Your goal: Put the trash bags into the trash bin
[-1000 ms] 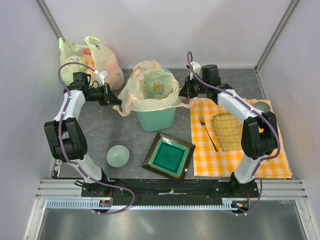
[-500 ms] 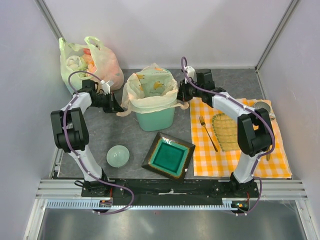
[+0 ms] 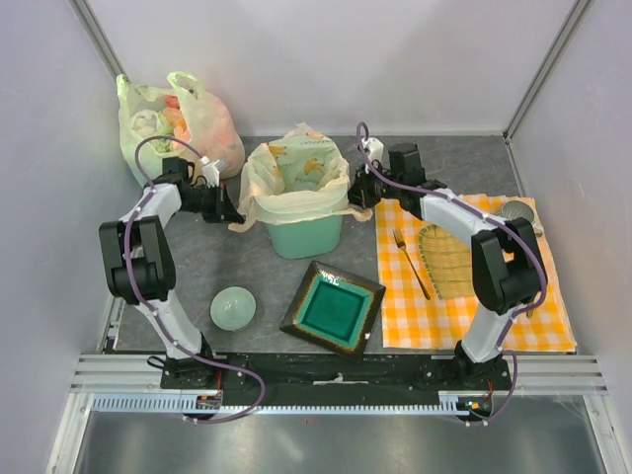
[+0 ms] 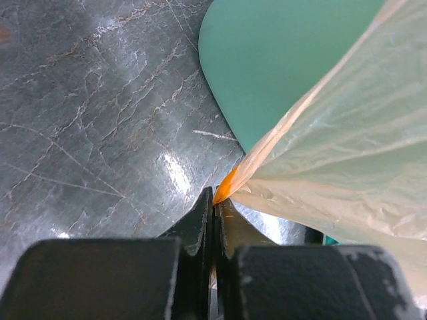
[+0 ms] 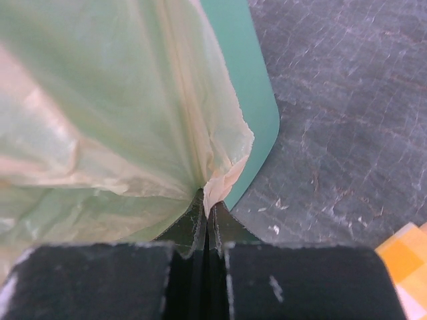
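Observation:
The peach-cream trash bag [image 3: 296,188] lines the mint-green trash bin [image 3: 306,237], its edges folded down over the rim. My left gripper [image 3: 235,215] is shut on the bag's left edge, low beside the bin. In the left wrist view the bag [image 4: 347,160] stretches from my shut left gripper [image 4: 215,200] over the bin wall [image 4: 280,60]. My right gripper [image 3: 357,197] is shut on the bag's right edge. In the right wrist view the bag [image 5: 100,100] bunches at my shut right gripper [image 5: 205,203] against the bin [image 5: 247,87].
A stuffed yellow-green bag [image 3: 173,118] sits at the back left. A pale green bowl [image 3: 233,307] and a square teal dish [image 3: 333,307] lie in front. An orange checked cloth [image 3: 464,296] at right holds a fork [image 3: 410,262] and a woven basket [image 3: 446,259].
Both grippers have moved in toward the bin and down along its sides, pulling the bag's edges over the rim. Since half a second ago both have kept moving.

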